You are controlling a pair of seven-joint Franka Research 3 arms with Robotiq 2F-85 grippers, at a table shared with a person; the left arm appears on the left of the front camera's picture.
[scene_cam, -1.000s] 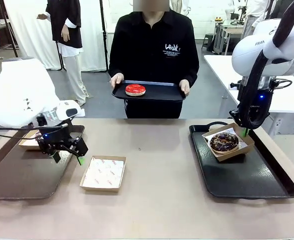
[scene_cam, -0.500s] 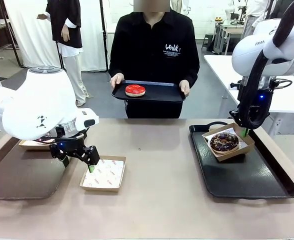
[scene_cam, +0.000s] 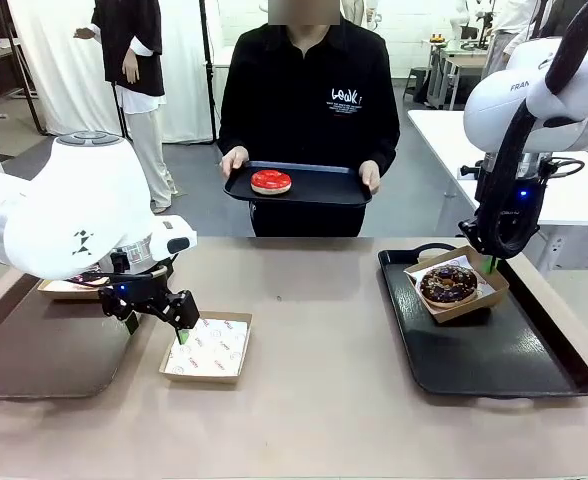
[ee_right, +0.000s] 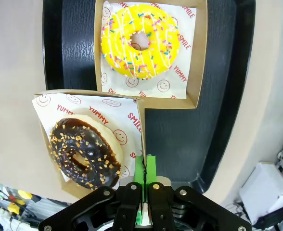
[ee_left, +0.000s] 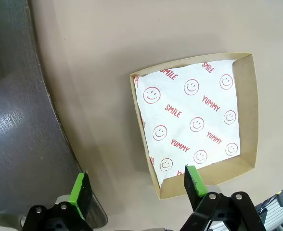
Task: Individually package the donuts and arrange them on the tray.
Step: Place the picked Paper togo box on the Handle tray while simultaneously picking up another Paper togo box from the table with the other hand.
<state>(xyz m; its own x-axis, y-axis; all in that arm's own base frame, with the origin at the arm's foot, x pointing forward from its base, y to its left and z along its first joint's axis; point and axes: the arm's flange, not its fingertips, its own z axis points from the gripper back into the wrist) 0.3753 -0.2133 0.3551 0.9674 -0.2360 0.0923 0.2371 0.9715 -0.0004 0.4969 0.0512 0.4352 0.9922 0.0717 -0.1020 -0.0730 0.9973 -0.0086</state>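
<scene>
A chocolate donut [scene_cam: 448, 284] [ee_right: 83, 151] with sprinkles sits in a paper-lined cardboard box [scene_cam: 487, 290]. My right gripper [scene_cam: 489, 263] [ee_right: 145, 177] is shut on that box's edge, and the box tilts over the black tray [scene_cam: 504, 365]. A yellow donut [ee_right: 140, 41] lies in its own box on that tray [ee_right: 69, 43]. My left gripper [scene_cam: 156, 315] [ee_left: 136, 185] is open over the left edge of an empty lined box [scene_cam: 206, 347] [ee_left: 194, 120], one finger on each side of its wall. The person holds a small black tray [scene_cam: 314, 186] with a red donut [scene_cam: 270, 180].
A dark tray [scene_cam: 44, 350] [ee_left: 16, 120] lies at the table's left, with another cardboard box [scene_cam: 59, 288] behind my left arm. Bare tabletop separates the empty box from the right tray. The person stands at the far edge.
My left arm swung right from over the left tray to the empty box, then stopped. The right arm, its box and the person's tray have not moved.
</scene>
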